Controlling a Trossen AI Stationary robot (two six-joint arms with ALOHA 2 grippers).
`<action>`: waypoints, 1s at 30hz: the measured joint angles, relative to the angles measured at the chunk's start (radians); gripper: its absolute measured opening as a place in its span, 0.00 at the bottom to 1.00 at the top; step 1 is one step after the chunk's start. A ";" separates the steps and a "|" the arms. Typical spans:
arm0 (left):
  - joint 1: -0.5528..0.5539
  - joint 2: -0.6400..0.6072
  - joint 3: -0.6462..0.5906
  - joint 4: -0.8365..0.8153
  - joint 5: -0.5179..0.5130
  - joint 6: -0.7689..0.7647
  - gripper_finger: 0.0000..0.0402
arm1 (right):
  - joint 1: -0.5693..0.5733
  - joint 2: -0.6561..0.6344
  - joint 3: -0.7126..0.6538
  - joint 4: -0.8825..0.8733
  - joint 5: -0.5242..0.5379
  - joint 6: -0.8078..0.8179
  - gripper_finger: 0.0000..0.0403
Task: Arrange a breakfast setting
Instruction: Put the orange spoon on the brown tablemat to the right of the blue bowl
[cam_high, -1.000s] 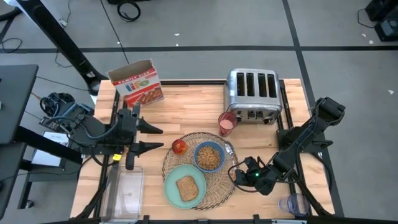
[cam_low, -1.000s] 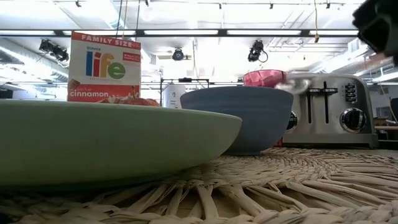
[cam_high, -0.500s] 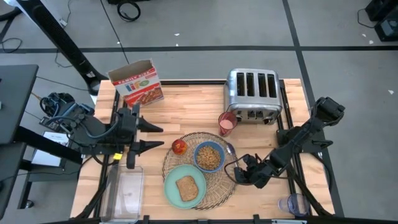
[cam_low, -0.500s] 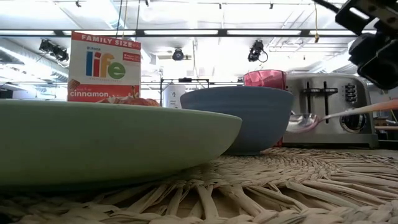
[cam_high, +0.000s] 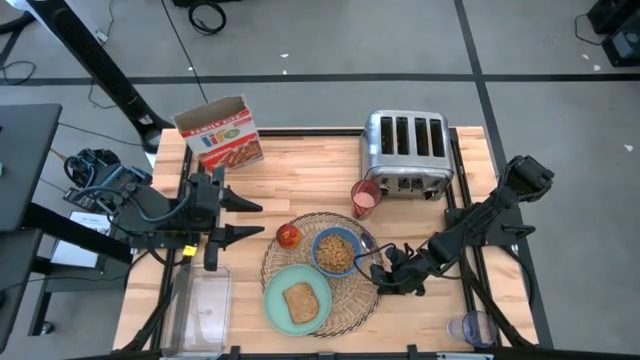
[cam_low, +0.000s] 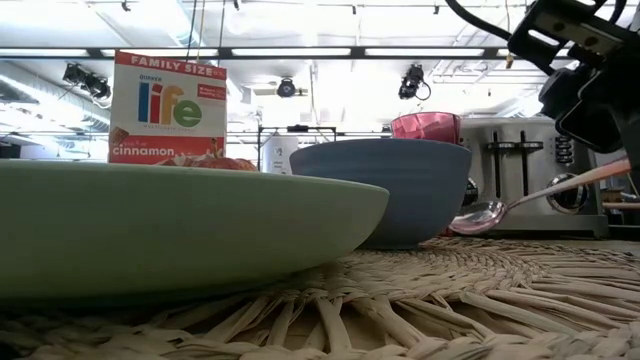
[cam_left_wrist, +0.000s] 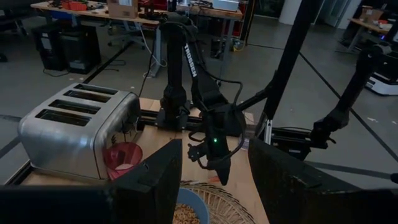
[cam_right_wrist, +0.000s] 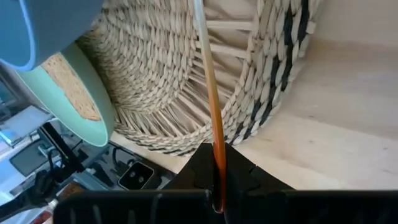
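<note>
A round woven placemat (cam_high: 352, 296) carries a mint-green plate (cam_high: 280, 290) with a toast slice (cam_high: 300, 302) and a blue bowl (cam_high: 337, 251) of cereal. A red apple (cam_high: 288, 235) lies at the mat's left rim, and a pink cup (cam_high: 365, 198) stands behind it. My right gripper (cam_high: 388, 275), at the mat's right edge, is shut on an orange-handled spoon (cam_low: 520, 203). The spoon's bowl (cam_low: 480, 217) hangs low beside the blue bowl. My left gripper (cam_high: 255, 221) hovers open above the table's left part. My right gripper pinches the spoon's orange handle (cam_right_wrist: 215, 152) near its free end between its two fingers. The fingers slant down from the table's right side and lie roughly along the spoon. The spoon sticks out ahead of them, bowl end lowest; whether that end touches the mat, I cannot tell.
A chrome toaster (cam_high: 405, 150) stands at the back right and a cereal box (cam_high: 220, 135) at the back left. A clear plastic bin (cam_high: 200, 305) lies at the near left. Bare wood shows to the right of the mat.
My right gripper has moved toward the table's left, onto the placemat's right edge, sinking and rolling as it went. The spoon has come down with it, from about the height of the blue bowl's rim to low beside that bowl.
</note>
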 joint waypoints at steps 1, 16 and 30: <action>0.000 0.000 0.000 0.000 0.000 0.000 0.47 | 0.000 0.000 0.000 -0.001 -0.001 0.004 0.03; 0.000 0.000 0.000 0.001 0.000 -0.001 0.47 | -0.003 0.000 0.000 0.048 -0.027 0.008 0.04; 0.000 0.000 0.000 0.001 0.001 -0.001 0.47 | -0.024 0.000 0.000 0.005 -0.110 -0.020 0.17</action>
